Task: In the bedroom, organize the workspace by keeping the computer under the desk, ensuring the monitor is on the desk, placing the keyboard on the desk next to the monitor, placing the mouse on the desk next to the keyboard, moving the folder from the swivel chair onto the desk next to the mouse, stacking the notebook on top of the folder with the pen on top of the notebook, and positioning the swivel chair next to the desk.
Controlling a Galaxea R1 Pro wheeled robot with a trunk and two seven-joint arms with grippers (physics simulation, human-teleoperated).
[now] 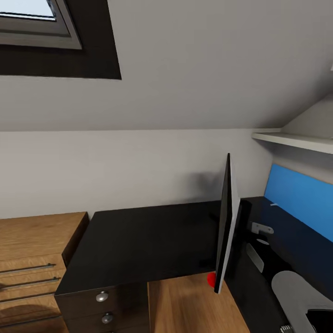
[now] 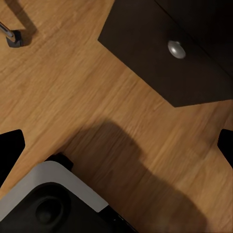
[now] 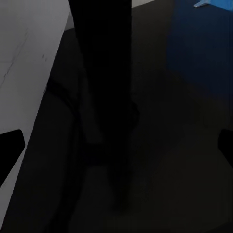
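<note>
Monitor [image 1: 227,231] stands edge-on on the black desk [image 1: 148,240], its stand [image 3: 104,97] right ahead of the right gripper [image 3: 116,145], whose jaws sit wide apart. Left gripper [image 2: 116,145] is spread open too, over wood floor [image 2: 73,92] near the drawer knob [image 2: 176,49].

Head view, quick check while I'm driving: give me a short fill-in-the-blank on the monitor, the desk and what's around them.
1. The monitor stands on the black ____, seen edge-on.
2. The dot at the monitor's lower corner is ____.
3. The drawer unit under the desk has round ____ knobs.
4. The wall panel behind the desk's right part is ____.

Missing words: desk; red; silver; blue
</note>
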